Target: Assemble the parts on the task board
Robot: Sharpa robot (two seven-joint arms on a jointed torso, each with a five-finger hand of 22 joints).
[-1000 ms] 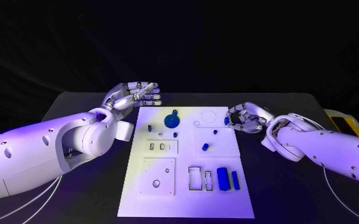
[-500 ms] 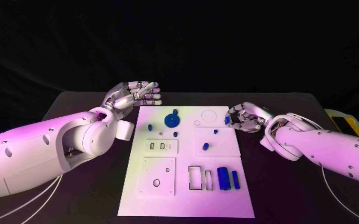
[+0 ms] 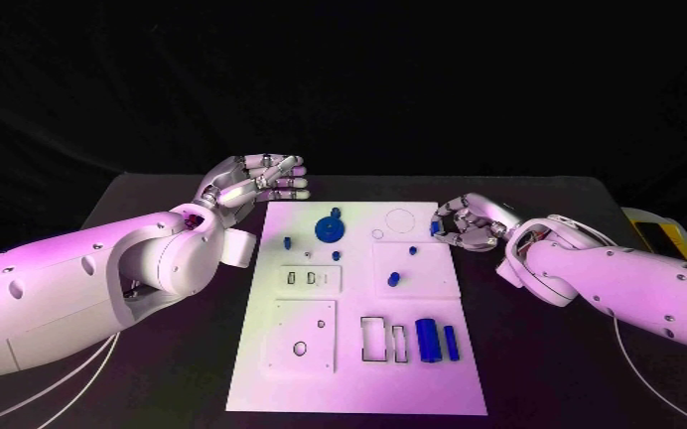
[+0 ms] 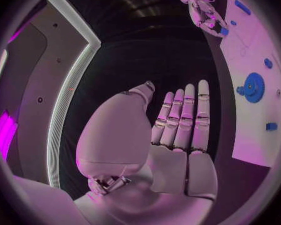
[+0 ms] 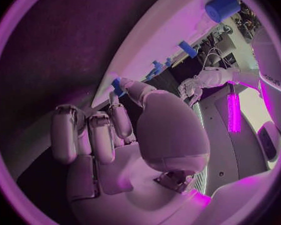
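Observation:
The white task board lies in the middle of the table. On it I see a blue gear, several small blue pegs such as one near the middle, and a blue cylinder beside a blue bar at the near right. My right hand sits at the board's far right edge, fingers curled, pinching a small blue part, which also shows at its thumb tip. My left hand hovers off the board's far left corner, fingers straight and together, holding nothing.
A yellow object lies at the table's right edge. Recesses in the board include a round outline at the far right and rectangular slots near the front. The gear lies a short way from my left hand.

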